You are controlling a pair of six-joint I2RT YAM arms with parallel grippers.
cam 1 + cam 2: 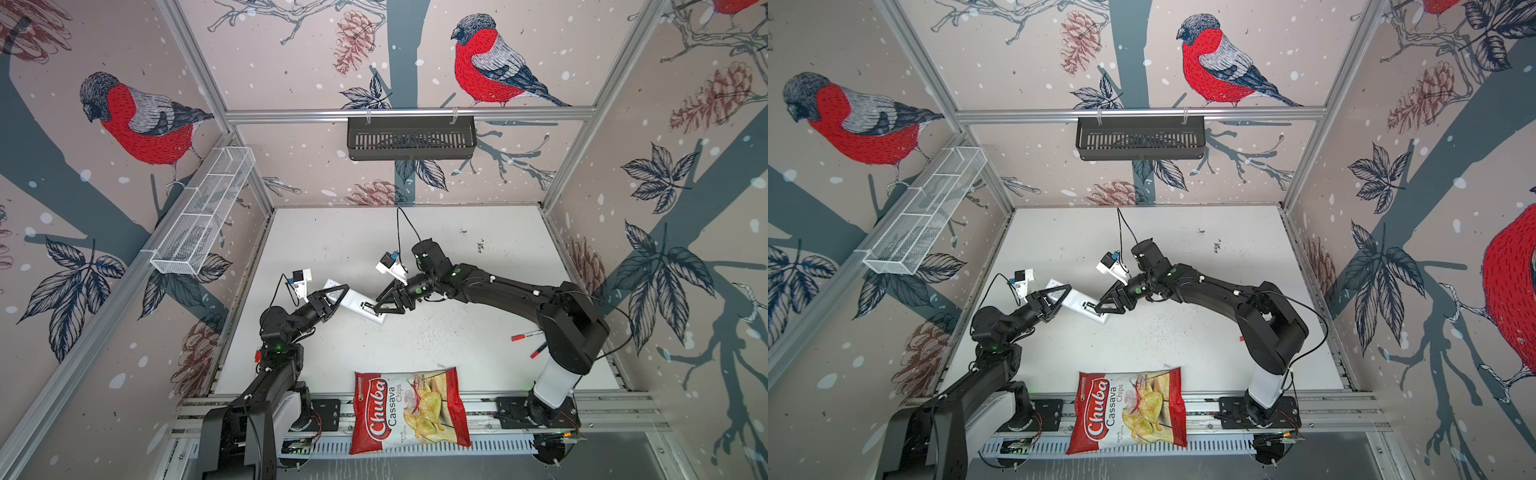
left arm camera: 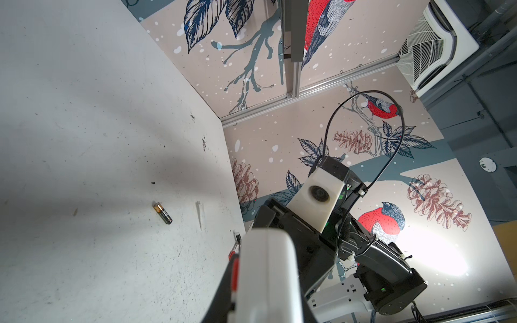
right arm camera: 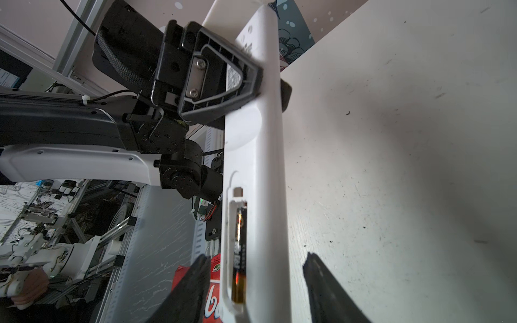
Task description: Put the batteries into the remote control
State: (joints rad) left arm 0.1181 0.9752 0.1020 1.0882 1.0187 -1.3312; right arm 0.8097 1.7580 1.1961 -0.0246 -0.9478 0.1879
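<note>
Remote control [image 1: 358,302] clamped in left gripper [image 1: 337,296]; right gripper [image 3: 256,279] jaws clear both edges.

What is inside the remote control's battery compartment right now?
One battery lies in the open bay of the remote control. The bay's far side is hidden by its rim, so a second cell there cannot be confirmed; another battery lies on the table.

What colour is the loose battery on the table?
Dark body, copper-gold end; battery shows best in left wrist view.
</note>
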